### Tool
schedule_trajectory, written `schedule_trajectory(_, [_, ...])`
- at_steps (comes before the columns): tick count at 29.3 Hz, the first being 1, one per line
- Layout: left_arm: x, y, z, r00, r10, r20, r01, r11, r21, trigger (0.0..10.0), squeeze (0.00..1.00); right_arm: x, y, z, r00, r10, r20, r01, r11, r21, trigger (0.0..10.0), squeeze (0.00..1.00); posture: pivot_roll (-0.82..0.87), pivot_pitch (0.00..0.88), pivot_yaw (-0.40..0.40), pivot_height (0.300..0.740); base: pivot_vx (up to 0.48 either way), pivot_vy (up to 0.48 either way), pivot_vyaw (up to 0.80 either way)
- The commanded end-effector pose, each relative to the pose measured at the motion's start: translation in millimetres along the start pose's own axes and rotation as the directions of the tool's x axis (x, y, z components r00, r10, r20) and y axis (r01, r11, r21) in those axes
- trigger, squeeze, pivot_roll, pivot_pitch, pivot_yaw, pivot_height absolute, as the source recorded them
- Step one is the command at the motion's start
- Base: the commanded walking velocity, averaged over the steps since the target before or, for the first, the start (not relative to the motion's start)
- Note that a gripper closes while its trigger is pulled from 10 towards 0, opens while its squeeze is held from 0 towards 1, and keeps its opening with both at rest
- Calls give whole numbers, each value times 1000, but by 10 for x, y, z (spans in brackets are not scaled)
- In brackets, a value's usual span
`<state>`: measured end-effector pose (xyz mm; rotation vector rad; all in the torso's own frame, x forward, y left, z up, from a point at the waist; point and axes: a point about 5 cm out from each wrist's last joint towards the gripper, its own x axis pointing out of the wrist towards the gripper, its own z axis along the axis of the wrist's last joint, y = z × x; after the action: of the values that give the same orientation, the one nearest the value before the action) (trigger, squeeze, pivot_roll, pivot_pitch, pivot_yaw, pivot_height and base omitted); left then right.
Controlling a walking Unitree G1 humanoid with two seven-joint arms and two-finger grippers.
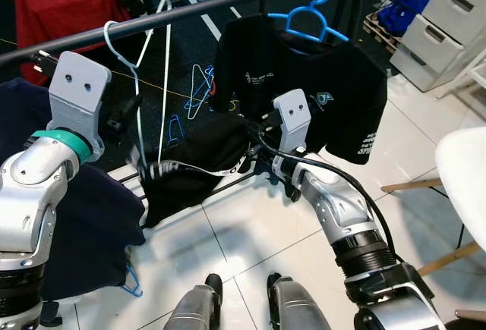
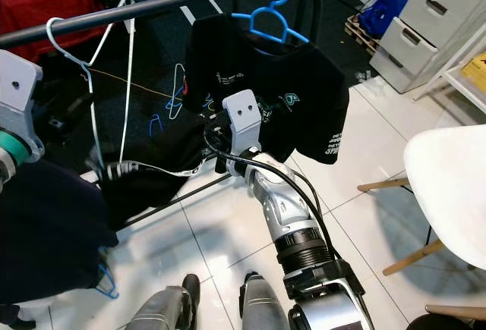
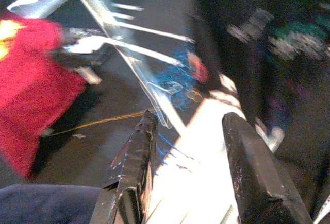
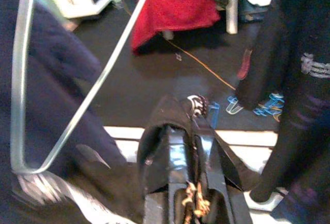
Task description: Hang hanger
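1. A white hanger (image 1: 135, 80) hooks over the black rail (image 1: 190, 7) at about ten o'clock in the left eye view, and a black garment (image 1: 182, 174) hangs low from the right gripper, off the hanger.
2. The right gripper (image 4: 192, 147) sits below centre, at the garment's edge; its fingers are pressed together, pinching the black cloth.
3. The left gripper (image 3: 191, 167) is raised at nine o'clock beside the white hanger, fingers spread apart with nothing between them.
4. At one o'clock, a blue hanger (image 1: 307, 11) on the rail carries a black T-shirt (image 1: 304, 91).
5. A white chair (image 1: 463, 174) stands at three o'clock on the tiled floor (image 1: 250, 231).
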<state>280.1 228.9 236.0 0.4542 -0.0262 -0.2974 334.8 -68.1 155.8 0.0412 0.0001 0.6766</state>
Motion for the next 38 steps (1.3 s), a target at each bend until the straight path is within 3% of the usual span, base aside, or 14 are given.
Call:
schedule_trajectory(1, [-74,-64,15,995,-97,17,96,995,23,10000,0,-45,51,-81,999,26,-25,-26,1000,1,0,0,-100,147,80,740,0,0,0])
schedule_trajectory(12, [-105,-468,206,933,-290,215,335,917,-216,10000,0,-504,128,-467,959,164,-232,-186,980,-75,0,0,-141,146,73,740,0,0,0])
schedule_trajectory(15, [-111,-662,333,879,-334,342,440,844,-306,10000,0,-695,-138,-423,985,-60,-160,36,989,-146,0,0,-156,144,79,740,0,0,0])
schedule_trajectory(17, [-111,-662,333,879,-334,342,440,844,-306,10000,0,-695,-138,-423,985,-60,-160,36,989,-146,0,0,-156,144,79,740,0,0,0])
schedule_trajectory(19, [-33,-740,405,885,-282,372,409,851,-329,10000,0,-768,-288,-267,965,-260,-25,255,957,-139,0,0,-164,141,83,740,0,0,0])
schedule_trajectory(20, [47,-815,485,889,-229,397,371,869,-327,10000,0,-863,-385,-79,889,-442,116,452,889,-75,196,0,-183,135,88,740,0,0,0])
schedule_trajectory(22, [47,-815,485,889,-229,397,371,869,-327,10000,0,-863,-385,-79,889,-442,116,452,889,-75,196,0,-183,135,88,740,0,0,0])
schedule_trajectory(24, [226,-954,664,882,-149,448,306,903,-302,10000,0,-1078,-409,281,709,-625,327,666,746,-16,4627,0,-234,118,98,740,0,0,0])
schedule_trajectory(25, [226,-954,664,882,-149,448,306,903,-302,10000,0,-1078,-409,281,709,-625,327,666,746,-16,4627,0,-234,118,98,740,0,0,0])
schedule_trajectory(26, [287,-1002,748,870,-134,474,297,911,-288,10000,0,-1146,-373,418,660,-638,397,706,707,-37,7647,0,-237,117,98,740,0,0,0])
schedule_trajectory(29, [287,-1002,748,870,-134,474,297,911,-288,10000,0,-1146,-373,418,660,-638,397,706,707,-37,7647,0,-237,117,98,740,0,0,0])
schedule_trajectory(30, [344,-1026,818,862,-117,493,284,917,-279,10000,0,-1189,-334,532,634,-629,451,725,686,-63,10000,0,-251,110,99,740,0,0,0])
schedule_trajectory(34, [395,-1034,856,861,-102,498,270,922,-277,10000,0,-1222,-311,605,622,-621,478,734,674,-80,10000,0,-267,101,99,740,0,0,0])
schedule_trajectory(38, [559,-1024,553,938,6,348,113,940,-321,10000,0,-1309,-312,587,584,-652,483,785,606,-132,10000,0,-282,84,96,740,0,0,0])
